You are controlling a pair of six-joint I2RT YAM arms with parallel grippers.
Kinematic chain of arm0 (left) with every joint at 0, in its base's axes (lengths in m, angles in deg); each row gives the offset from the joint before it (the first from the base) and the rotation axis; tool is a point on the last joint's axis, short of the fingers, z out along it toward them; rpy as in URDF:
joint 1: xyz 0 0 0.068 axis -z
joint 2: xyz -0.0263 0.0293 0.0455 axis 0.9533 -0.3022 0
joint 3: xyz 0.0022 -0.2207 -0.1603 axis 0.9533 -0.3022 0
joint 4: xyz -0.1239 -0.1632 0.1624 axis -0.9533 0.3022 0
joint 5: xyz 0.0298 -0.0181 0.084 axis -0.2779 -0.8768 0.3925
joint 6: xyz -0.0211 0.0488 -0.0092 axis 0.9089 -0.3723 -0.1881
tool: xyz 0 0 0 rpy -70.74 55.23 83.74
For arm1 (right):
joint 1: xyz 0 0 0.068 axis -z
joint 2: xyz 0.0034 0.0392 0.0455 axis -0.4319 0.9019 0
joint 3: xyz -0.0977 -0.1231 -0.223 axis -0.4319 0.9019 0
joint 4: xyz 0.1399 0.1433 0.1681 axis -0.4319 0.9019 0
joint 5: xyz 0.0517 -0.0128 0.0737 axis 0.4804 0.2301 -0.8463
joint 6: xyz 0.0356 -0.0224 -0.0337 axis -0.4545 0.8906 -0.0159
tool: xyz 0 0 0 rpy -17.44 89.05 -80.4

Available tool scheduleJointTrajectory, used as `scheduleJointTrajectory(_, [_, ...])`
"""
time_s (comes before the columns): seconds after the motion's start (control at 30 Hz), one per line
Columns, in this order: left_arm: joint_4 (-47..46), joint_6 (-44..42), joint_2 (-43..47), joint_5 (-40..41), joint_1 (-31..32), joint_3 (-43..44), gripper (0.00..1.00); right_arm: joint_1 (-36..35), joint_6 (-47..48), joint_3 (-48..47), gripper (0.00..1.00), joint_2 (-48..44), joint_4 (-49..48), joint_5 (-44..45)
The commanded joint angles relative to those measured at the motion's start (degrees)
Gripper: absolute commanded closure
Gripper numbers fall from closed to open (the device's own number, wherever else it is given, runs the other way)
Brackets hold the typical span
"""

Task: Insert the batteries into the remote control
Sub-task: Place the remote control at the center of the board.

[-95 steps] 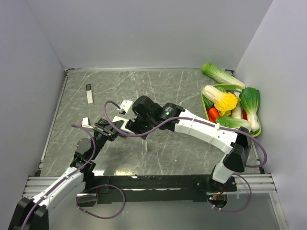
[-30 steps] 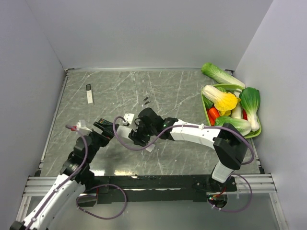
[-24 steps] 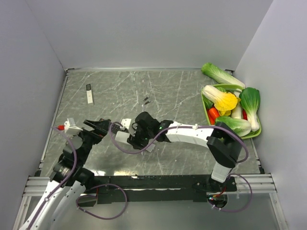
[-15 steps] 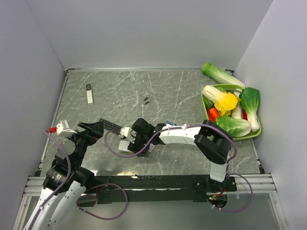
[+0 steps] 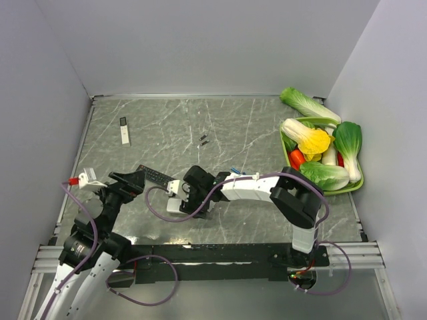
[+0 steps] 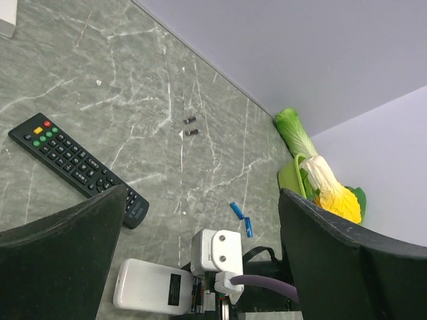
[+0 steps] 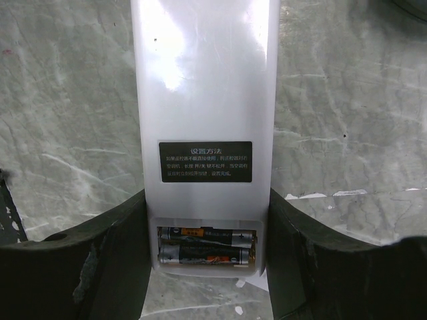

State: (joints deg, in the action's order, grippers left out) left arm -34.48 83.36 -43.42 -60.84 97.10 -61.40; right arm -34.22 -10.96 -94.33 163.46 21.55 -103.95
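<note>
Near centre, the right gripper [image 7: 205, 193] clamps a white plastic remote control [image 7: 203, 100], two dark cylindrical batteries [image 7: 207, 245] seated inside. The left gripper [image 6: 203, 193], jaws spread empty, has withdrawn leftward; loading looks done.

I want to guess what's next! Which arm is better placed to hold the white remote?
Right. The right fingers hug both sides of the white remote, batteries showing inside. The left fingers hang open, apart from it.

A green basket [image 5: 283, 139] sits at the right edge of the grey marbled table [image 5: 253, 127], heaped with a yellow-hearted cabbage [image 5: 308, 135], a leafy bok choy [image 5: 348, 140] and something red [image 5: 294, 159] (a loose bok choy [image 5: 303, 101] lies just behind it).
</note>
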Motion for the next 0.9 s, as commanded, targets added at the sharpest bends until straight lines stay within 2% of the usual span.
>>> scheduleJointTrajectory(0.0, [-1.7,-1.2,-2.3,-3.1,0.1,-0.7,0.01,1.5,3.4,1.1,0.45,0.1,5.4,0.5])
scheduleJointTrajectory(0.37, [-5.4,2.4,-12.2,-11.6,0.1,-3.5,0.01,1.8,7.1,2.9,0.21,-3.9,7.1,-0.7])
scheduleJointTrajectory(0.57, [-3.9,4.0,-16.2,-13.8,0.1,-3.3,0.01,1.9,6.3,2.2,0.11,-9.9,7.6,0.6])
scheduleJointTrajectory(0.7, [-2.8,4.0,-16.7,-14.4,0.1,-3.8,0.01,2.0,1.5,3.5,0.01,-17.6,6.3,3.7])
scheduleJointTrajectory(0.87, [-2.2,2.7,-18.2,-15.7,0.1,-4.1,0.01,3.1,-9.9,5.7,0.01,-24.9,5.2,9.3])
